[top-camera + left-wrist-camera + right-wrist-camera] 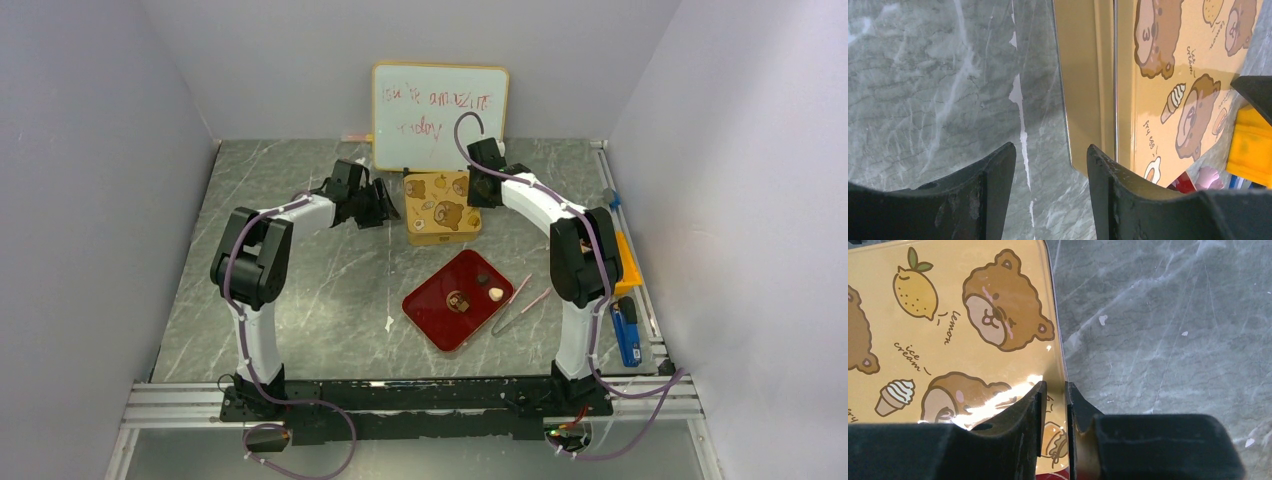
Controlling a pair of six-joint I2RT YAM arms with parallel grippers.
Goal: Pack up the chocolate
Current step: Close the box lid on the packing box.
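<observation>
Top external view puts the chocolate (459, 301) on the red tray (425, 310) near the middle of the desk (320, 260). I count three pieces there, one dark, one cream and one brown, all loose and unpacked. The pink tweezers (525, 303) lie just beside the tray on its right.

Behind the tray stands the yellow bear-print tin (443, 205), and its printed lid looks to be on. I see no chocolate inside it, so I judge the packing has not begun and I am at the step of opening the tin.

My right hand (1054, 390) is at the tin's right edge. Its fingers are nearly together with the lid's rim between them, which looks like a pinch on the rim, though the glare makes contact hard to confirm. My left hand (1050, 150) is spread and holds nothing. It sits low over the desk, with the tin's left corner just beside one finger.

What is left is to lift the lid, move all three pieces in and close it.
</observation>
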